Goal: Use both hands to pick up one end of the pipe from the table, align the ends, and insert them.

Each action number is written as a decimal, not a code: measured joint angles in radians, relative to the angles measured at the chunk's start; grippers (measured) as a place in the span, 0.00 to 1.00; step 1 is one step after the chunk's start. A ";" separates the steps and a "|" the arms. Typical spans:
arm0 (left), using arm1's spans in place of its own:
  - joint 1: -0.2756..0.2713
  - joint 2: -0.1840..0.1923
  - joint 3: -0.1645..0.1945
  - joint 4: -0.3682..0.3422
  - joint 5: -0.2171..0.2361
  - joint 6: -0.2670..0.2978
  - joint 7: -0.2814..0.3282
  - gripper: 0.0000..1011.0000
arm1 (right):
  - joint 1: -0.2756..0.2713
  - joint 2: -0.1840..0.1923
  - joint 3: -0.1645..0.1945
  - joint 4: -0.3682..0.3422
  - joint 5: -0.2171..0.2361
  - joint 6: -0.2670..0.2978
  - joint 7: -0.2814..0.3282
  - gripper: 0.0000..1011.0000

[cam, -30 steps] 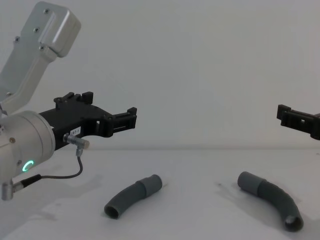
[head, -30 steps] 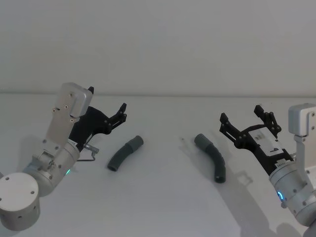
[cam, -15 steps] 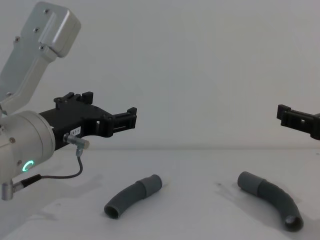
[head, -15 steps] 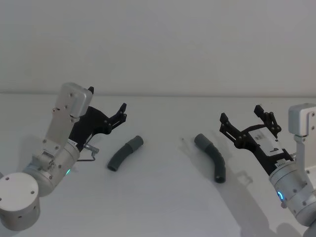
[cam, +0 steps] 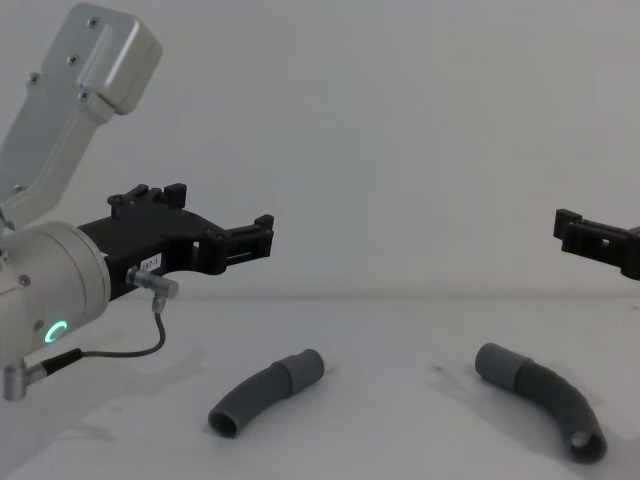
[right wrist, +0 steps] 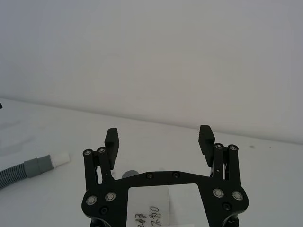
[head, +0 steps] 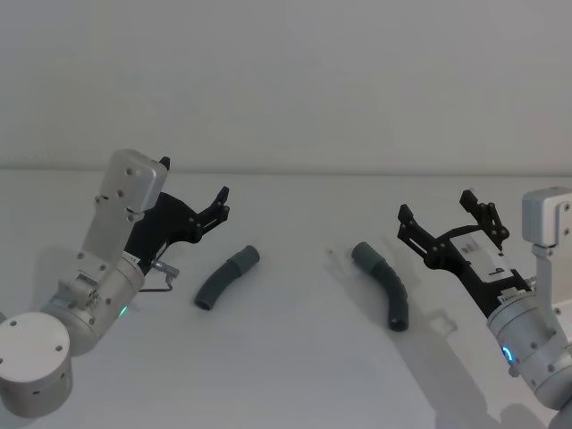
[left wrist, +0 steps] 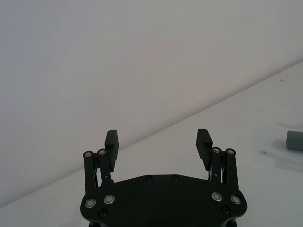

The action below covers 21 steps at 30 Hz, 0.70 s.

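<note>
Nothing is shifting since a second ago. Both hose pieces are lying on the table (head: 295, 357), well apart. Left gripper (head: 221, 204) is hovering empty with jaws spread, and the left hose piece (head: 226, 278) is lying just inward and below it. Right gripper (head: 435, 207) is mirroring that, spread and empty, beside the right hose piece (head: 382, 282). Each piece is lying slantwise, cuffed end pointing inward toward the other.

You're looking at matt black plastic on the left gripper (left wrist: 157, 138) and the right gripper (right wrist: 158, 135), with small shiny metal pins at the joints. The left wrist (cam: 50, 290) is satin silver metal. The left hose piece (head: 226, 278) and the right hose piece (head: 384, 281) are matt dark grey, ribbed, with smooth cuffs. The table (head: 295, 357) is smooth, matt white.
</note>
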<state>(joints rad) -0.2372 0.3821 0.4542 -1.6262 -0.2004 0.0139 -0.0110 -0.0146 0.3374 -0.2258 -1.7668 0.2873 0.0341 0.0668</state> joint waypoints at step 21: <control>0.000 0.000 0.000 0.000 0.000 0.000 0.000 0.99 | 0.000 0.000 0.000 0.000 0.000 0.000 0.000 0.99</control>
<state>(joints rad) -0.2372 0.3821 0.4542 -1.6262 -0.2004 0.0139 -0.0110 -0.0147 0.3374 -0.2258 -1.7668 0.2874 0.0340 0.0668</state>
